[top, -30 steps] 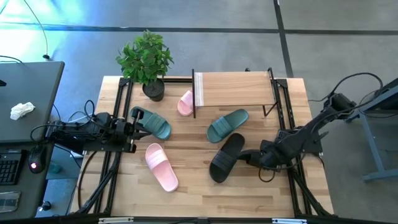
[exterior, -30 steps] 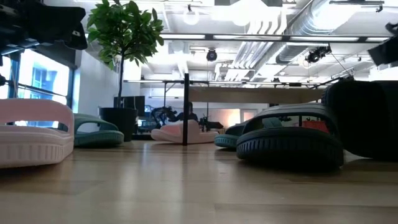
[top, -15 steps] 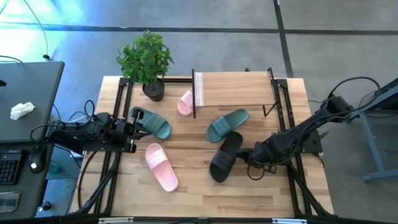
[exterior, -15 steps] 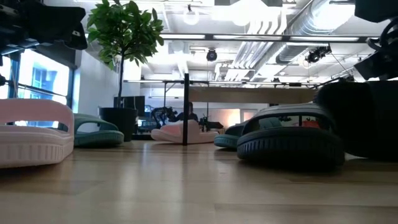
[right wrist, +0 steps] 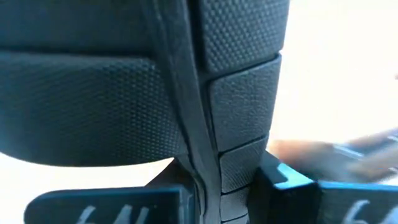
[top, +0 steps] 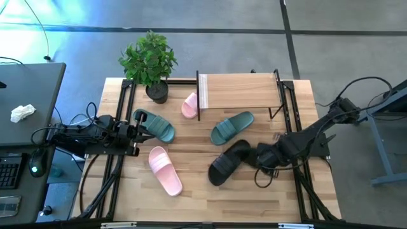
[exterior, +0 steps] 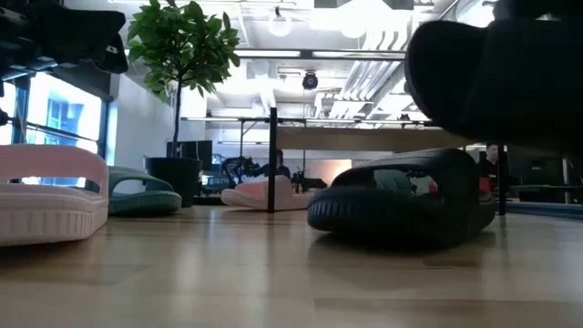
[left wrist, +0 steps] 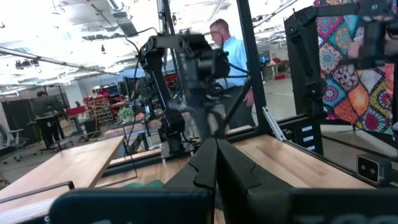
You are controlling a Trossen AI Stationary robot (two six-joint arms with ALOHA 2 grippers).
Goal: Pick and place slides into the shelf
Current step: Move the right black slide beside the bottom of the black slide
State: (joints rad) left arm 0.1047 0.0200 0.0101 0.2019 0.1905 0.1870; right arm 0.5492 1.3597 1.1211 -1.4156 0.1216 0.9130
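Observation:
My right gripper (top: 256,156) points down over the table's right half and is shut on a black slide (exterior: 492,73), which hangs lifted. Below it, the low view shows another black slide (exterior: 401,205) lying on its sole on the table. In the high view the two overlap as one dark shape (top: 226,165). Two teal slides (top: 232,127) (top: 156,127) and two pink slides (top: 165,170) (top: 189,105) lie on the table. The shelf (top: 238,89) stands at the far edge. My left gripper (top: 132,132) waits shut at the left edge. My right gripper pinches a narrow ridge of the black slide's textured rubber (right wrist: 208,168) between its two fingers (right wrist: 112,205), coming from above and pointing down. The slide fills the wrist view beyond the fingertips. In the low view it hangs clear of the table.
A potted plant (top: 151,60) stands at the far left corner beside the shelf. The pink slide by the shelf's left legs lies partly under the shelf board. Bare wood shows along the near edge (top: 254,203). A person stands in the room beyond the table.
My right gripper has risen, taking a black slide up with it. The black slide left on the table has slid a little toward the table's left and near edges. My left arm has kept still.

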